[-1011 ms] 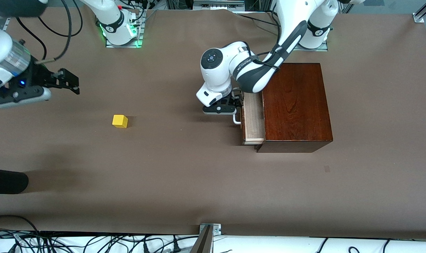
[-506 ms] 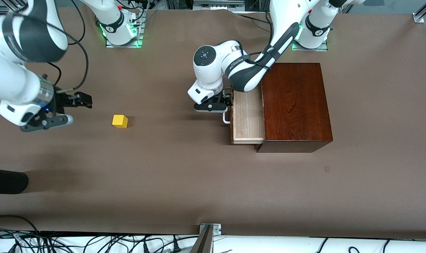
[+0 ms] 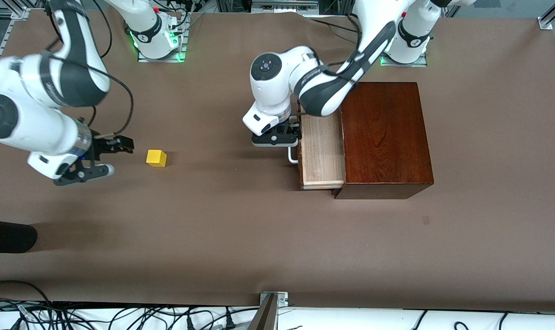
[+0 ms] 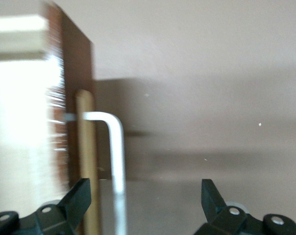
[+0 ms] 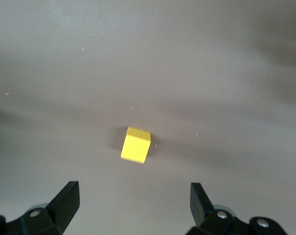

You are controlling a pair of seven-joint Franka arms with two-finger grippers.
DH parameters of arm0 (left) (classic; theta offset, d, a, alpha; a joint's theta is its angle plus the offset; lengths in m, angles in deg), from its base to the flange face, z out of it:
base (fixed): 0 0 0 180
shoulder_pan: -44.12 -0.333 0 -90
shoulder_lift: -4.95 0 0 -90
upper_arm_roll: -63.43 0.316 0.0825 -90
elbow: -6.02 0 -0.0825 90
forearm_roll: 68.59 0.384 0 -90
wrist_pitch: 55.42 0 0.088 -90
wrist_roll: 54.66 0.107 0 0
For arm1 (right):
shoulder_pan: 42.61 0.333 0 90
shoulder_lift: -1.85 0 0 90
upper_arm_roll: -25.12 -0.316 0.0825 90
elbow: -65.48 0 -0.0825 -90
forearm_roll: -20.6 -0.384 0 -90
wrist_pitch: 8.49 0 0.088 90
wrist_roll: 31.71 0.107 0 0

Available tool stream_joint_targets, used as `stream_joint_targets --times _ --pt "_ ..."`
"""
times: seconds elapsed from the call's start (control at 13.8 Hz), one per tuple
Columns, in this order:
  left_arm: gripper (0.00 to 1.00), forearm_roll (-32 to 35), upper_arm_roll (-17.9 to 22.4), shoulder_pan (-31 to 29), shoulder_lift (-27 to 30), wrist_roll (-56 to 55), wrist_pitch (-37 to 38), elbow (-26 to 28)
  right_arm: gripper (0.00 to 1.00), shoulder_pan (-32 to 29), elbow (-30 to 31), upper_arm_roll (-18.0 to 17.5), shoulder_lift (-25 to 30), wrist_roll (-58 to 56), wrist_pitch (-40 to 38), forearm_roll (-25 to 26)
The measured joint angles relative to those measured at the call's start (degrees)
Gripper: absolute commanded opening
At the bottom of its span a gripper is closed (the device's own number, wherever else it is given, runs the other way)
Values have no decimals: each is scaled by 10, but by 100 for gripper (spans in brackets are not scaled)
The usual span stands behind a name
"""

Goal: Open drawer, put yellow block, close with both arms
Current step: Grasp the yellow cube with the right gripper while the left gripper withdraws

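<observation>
While right claw gapes, yellow block beside

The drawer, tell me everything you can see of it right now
The drawer is a pale light-wood tray pulled partway out of a glossy reddish-brown wooden box, toward the right arm's end of the table. Its inside looks bare. Its dark reddish-brown front carries a white bent bar handle. The left gripper is at that handle with its jaws open, and the wrist view shows the bar running between them; whether they touch it cannot be told.
</observation>
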Motion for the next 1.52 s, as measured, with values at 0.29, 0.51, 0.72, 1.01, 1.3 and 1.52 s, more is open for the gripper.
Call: stream_joint_targets --times 0.29,0.51,0.72,1.01,1.3,1.52 --pt "100 -8 0 -34 93 91 154 -17 100 0 76 0 -4 2 83 0" --pt "100 -12 2 -112 158 216 210 -17 100 0 156 0 -5 22 193 -1" --pt "100 -75 4 -212 197 339 219 -17 100 0 244 0 -6 41 301 -1" --pt "100 -167 11 -348 223 492 220 -16 100 0 307 -1 -10 66 382 -1" --pt "100 -202 117 -324 269 556 218 21 100 0 327 -3 -34 87 450 -2" --pt "100 -212 170 -304 337 560 144 125 71 1 327 -12 -58 96 487 -2"
